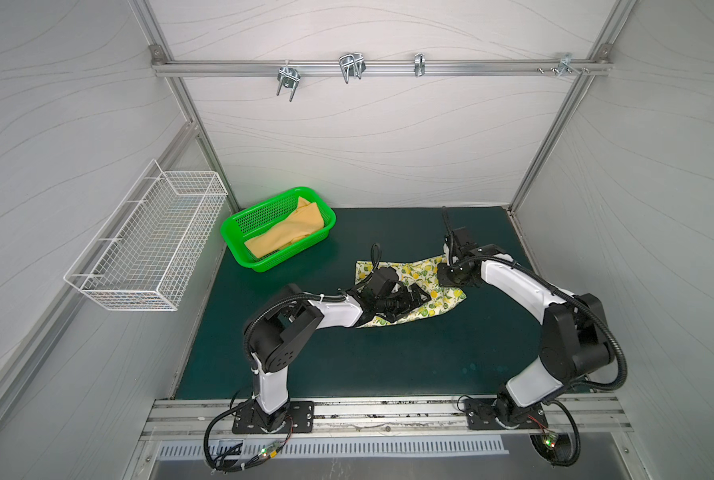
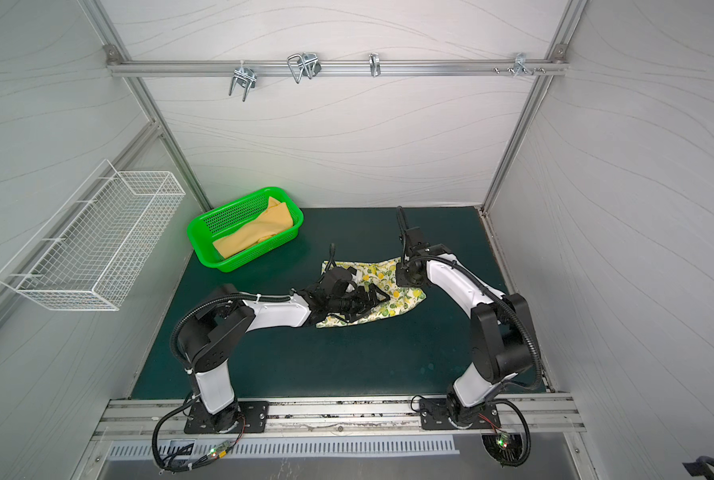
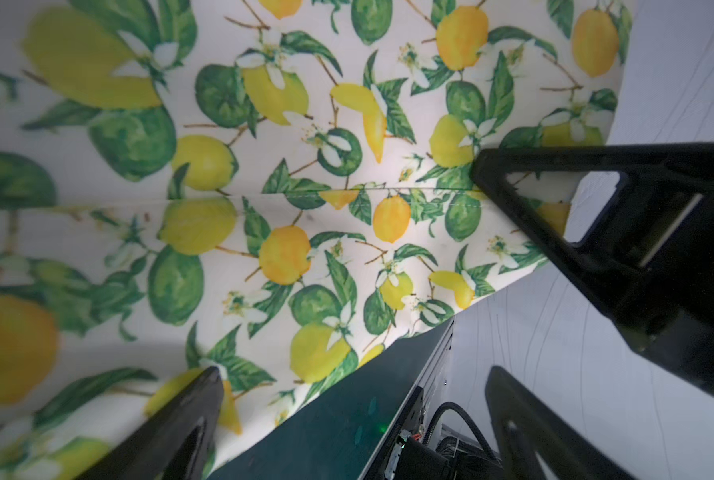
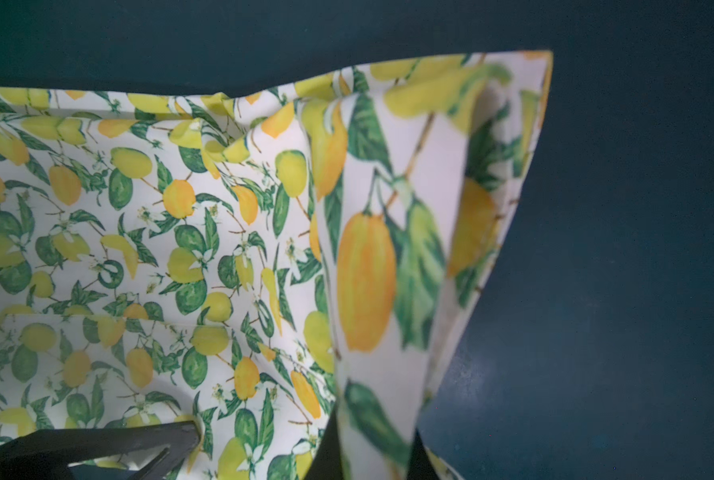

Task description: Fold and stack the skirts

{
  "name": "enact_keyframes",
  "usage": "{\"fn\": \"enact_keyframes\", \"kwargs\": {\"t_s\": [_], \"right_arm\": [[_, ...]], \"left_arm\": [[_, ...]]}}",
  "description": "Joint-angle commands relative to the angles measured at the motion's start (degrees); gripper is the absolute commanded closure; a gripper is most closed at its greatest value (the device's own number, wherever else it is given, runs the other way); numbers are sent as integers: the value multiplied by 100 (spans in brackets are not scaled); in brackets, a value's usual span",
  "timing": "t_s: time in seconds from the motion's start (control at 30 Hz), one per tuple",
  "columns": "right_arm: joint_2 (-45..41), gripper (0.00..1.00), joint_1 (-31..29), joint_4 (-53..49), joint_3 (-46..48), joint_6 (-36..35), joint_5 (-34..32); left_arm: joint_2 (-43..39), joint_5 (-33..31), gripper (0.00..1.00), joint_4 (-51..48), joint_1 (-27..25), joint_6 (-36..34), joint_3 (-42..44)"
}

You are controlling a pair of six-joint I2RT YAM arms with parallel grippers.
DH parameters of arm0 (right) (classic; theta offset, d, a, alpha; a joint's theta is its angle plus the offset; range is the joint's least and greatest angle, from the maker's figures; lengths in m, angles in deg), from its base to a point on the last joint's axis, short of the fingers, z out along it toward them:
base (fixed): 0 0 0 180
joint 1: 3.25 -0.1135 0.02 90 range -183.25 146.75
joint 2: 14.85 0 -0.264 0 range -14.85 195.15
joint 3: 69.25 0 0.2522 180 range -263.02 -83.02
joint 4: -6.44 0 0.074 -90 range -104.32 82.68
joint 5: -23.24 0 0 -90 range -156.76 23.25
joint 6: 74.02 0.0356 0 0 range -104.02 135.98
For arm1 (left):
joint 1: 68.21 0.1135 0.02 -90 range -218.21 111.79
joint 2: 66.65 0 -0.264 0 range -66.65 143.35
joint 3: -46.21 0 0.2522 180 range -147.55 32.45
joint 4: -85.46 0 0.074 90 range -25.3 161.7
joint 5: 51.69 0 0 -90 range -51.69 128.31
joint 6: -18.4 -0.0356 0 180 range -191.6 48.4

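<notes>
Both top views showed the lemon skirt (image 1: 424, 269) mid-frame on the mat (image 1: 347, 361), and the mustard skirt (image 1: 293, 232) in the basket (image 1: 264, 214) up-left of it. The wrist views caught only the lemon skirt. The right wrist view showed a raised fold, which the right gripper (image 1: 451, 276) pinched with jaws pressed together; the top views hid that. The left gripper (image 1: 417, 296) sat over the lemon skirt, jaws spread. Count: two skirts, two baskets, two grippers.

Jaws of left gripper (image 3: 355, 372) wide apart over lemon-print skirt (image 3: 305, 208).
</notes>
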Motion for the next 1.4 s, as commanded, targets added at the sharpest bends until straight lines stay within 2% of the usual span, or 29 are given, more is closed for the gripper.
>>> {"fn": "enact_keyframes", "kwargs": {"t_s": [0.0,0.43,0.63,0.73,0.93,1.0,1.13,1.37], "right_arm": [[38,94,35,-83,-11,-64,83],[151,93,136,-50,-88,-75,194],[121,93,128,-163,-179,-17,472],[16,92,114,-57,-47,140,821],[-126,92,174,77,34,523,1930],[-167,92,223,126,-13,691,2374],[-161,92,232,176,-139,911,2827],[-28,91,257,134,-221,891,2675]], "left_arm": [[256,191,1,712,-103,319,-112],[434,161,1,725,-337,322,93],[681,170,1,778,-344,358,91],[728,173,1,694,-346,342,-65],[480,143,1,257,-330,108,-229],[313,108,1,-47,-271,-5,-234],[-5,170,1,-276,-65,-121,-232],[-790,373,1,-715,568,-396,-39]]}}
